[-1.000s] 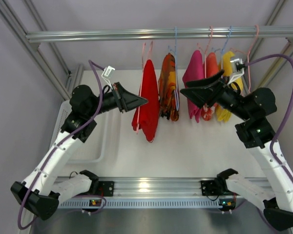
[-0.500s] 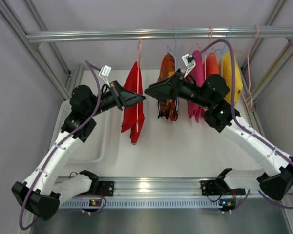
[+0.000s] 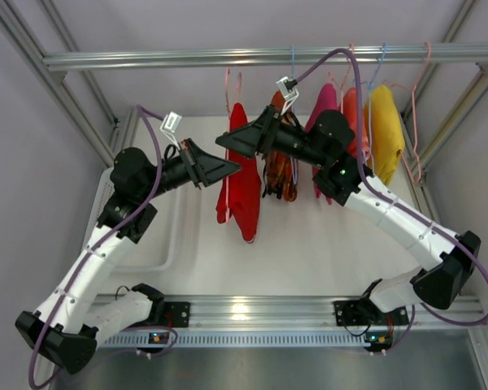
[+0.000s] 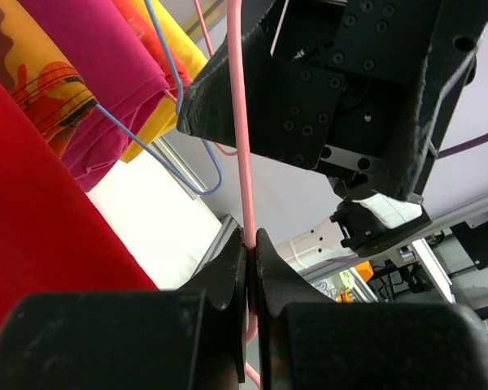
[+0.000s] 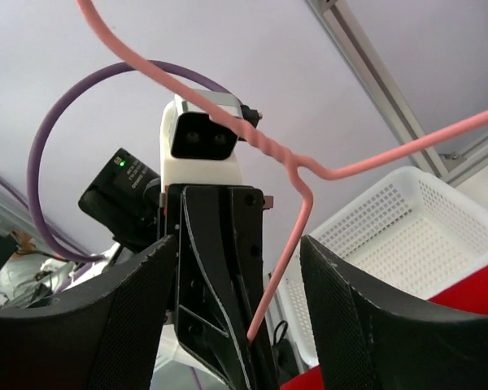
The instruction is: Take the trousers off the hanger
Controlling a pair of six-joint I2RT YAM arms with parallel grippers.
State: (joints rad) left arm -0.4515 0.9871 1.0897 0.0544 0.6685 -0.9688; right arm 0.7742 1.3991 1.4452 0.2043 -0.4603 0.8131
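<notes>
The red trousers [image 3: 244, 183] hang on the pink hanger [image 4: 242, 122] under the rail [image 3: 268, 57], beside the patterned orange trousers [image 3: 278, 154]; only the left wrist view shows the left gripper [image 4: 251, 244] clenched on the hanger's wire, while the right wrist view shows the right gripper [image 5: 237, 244] spread wide around it.

The left gripper [image 3: 236, 166] and right gripper [image 3: 220, 140] are close together at the pink hanger [image 3: 227, 89] carrying the red trousers [image 3: 246, 191], beside the orange patterned trousers [image 3: 281, 158].
</notes>
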